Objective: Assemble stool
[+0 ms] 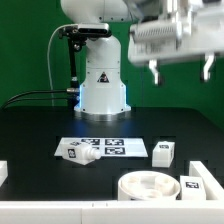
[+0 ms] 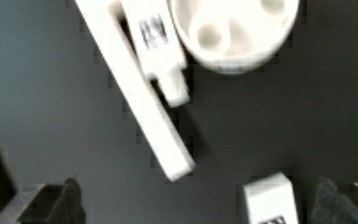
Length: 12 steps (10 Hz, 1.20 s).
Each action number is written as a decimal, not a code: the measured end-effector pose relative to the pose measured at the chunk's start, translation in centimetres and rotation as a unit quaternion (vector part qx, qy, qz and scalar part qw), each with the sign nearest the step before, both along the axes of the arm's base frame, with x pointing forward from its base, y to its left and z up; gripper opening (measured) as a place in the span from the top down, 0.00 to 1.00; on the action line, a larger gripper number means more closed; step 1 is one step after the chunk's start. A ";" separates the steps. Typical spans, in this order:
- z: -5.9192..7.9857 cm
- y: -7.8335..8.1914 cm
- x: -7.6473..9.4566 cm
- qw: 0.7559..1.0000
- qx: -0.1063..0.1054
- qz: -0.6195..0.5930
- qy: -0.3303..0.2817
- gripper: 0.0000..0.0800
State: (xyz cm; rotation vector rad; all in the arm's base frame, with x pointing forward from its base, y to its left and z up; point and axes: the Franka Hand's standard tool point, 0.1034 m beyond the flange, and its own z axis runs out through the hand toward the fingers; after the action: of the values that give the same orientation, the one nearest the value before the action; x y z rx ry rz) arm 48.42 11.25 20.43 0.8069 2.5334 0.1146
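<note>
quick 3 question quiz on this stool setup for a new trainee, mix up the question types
1. True or false: the gripper is open and holds nothing.
2. Where does the seat disc lie? A) on the robot base B) on the black table C) between the fingers
3. Fill in: the leg on its side lies at the exterior view's left end of the ____.
Key: 1 true; 2 B; 3 marker board.
</note>
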 end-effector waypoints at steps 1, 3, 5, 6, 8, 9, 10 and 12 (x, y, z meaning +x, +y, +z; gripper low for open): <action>-0.3 0.0 -0.1 1.000 0.003 -0.006 0.003 0.19; -0.4 0.0 -0.1 1.000 0.007 -0.012 0.004 0.19; -1.5 -0.1 0.1 0.999 0.021 -0.037 0.016 0.19; -1.8 -0.1 0.5 0.999 0.017 -0.036 0.019 0.19; -3.0 0.2 0.6 0.999 0.005 -0.022 0.034 0.19; -3.6 0.3 0.5 0.999 0.006 -0.022 0.040 0.19; -3.7 0.3 0.5 0.999 0.006 -0.023 0.041 0.19; -3.7 0.3 0.4 0.999 0.006 -0.023 0.042 0.19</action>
State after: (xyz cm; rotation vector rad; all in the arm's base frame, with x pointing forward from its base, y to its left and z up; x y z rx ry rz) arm 48.85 11.54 16.72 0.8907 2.5923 0.0824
